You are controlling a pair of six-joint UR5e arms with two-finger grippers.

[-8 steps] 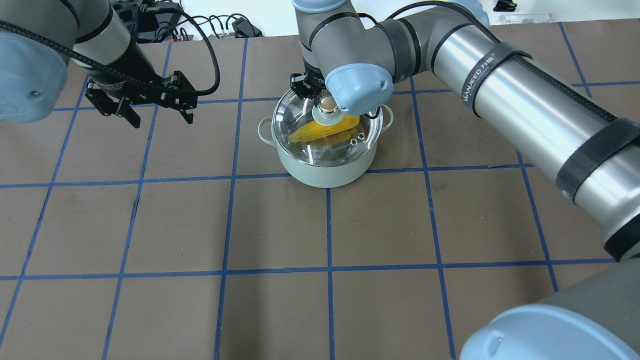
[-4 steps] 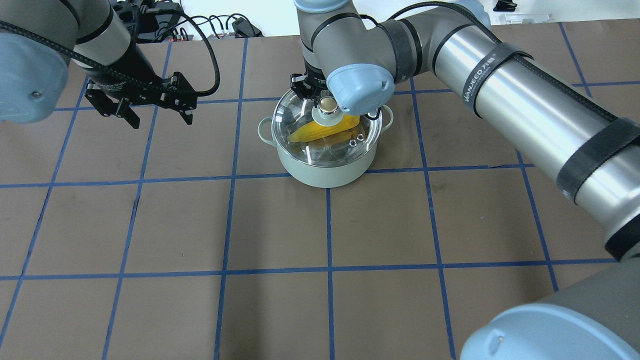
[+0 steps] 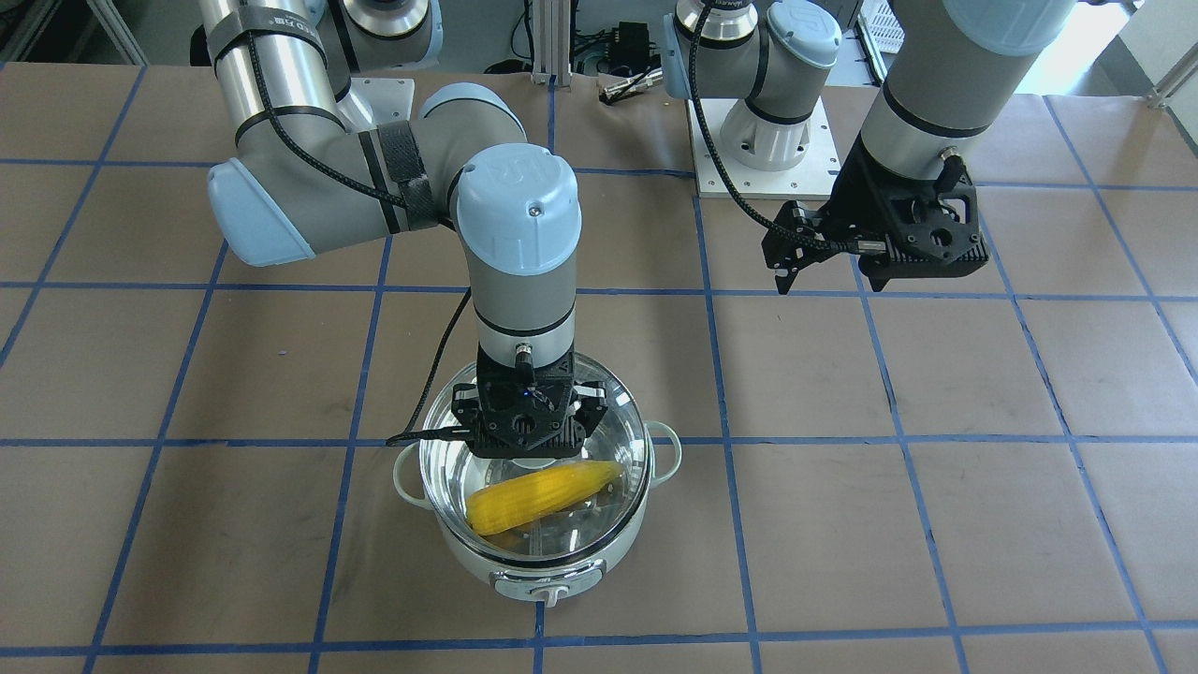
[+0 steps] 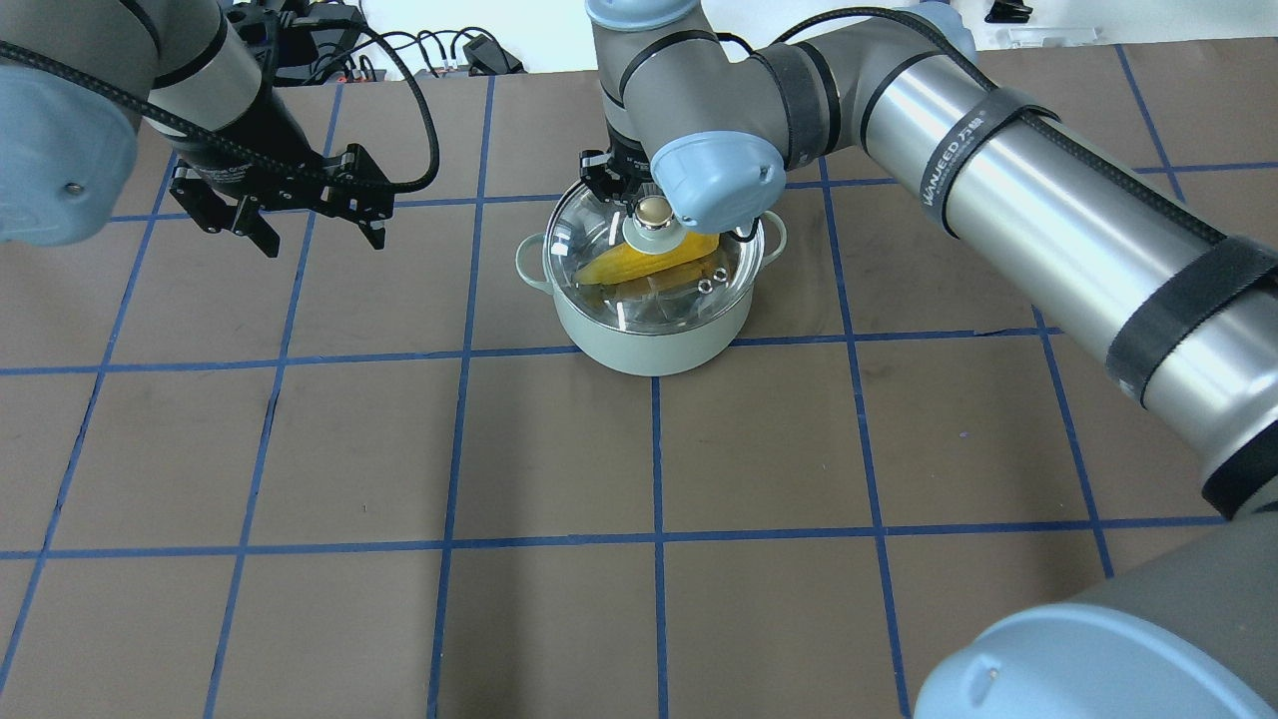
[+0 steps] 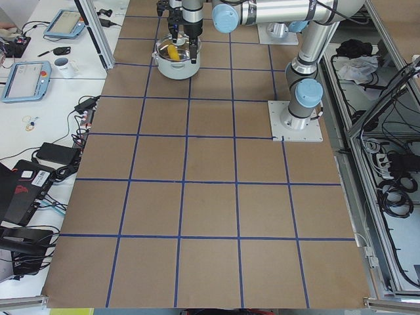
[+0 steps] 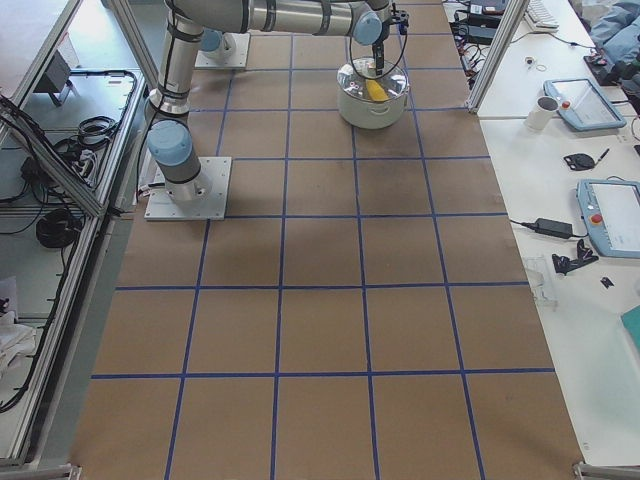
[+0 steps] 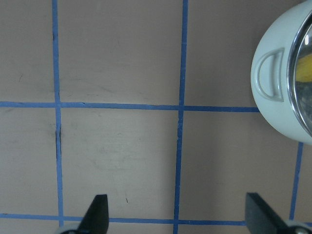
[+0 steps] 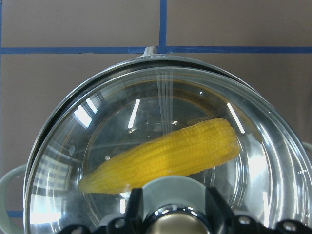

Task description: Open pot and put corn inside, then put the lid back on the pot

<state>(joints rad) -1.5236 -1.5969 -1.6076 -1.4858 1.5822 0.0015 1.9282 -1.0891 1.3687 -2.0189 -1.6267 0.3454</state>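
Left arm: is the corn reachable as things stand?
Probably not. The corn lies inside the pot under the seated glass lid, and the right fingers flank its knob. The left fingers hover open, off to the side.

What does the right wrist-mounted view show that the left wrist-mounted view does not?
Only the right wrist view shows the whole corn under the glass lid, with the right gripper closed on its knob. Only the left wrist view shows the left gripper, open above the table. Both show the pale-green pot, a loop handle and blue grid lines.
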